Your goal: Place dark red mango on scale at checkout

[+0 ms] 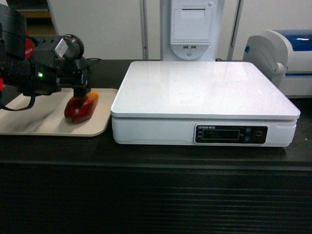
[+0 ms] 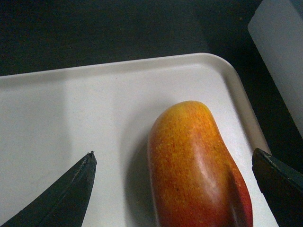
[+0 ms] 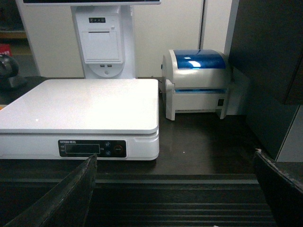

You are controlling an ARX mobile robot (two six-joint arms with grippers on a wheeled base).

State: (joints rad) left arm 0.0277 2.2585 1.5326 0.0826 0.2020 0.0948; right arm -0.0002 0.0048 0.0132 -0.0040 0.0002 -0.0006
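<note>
Glossy oval dark red mango (image 2: 196, 168) between wide-spread left gripper (image 2: 177, 177) fingers, seemingly untouched, on smooth beige tray (image 2: 71, 109).

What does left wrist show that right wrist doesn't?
Left wrist only: the mango lying on the beige tray, between the open left pincer fingers, not gripped.

Right wrist only: the scale's display strip, the blue-topped printer, the white kiosk behind the scale, and the open right pincer, holding nothing.

Both: the black counter and the scale; left wrist catches just its white corner at upper right. Its platform is bare in right wrist.
</note>
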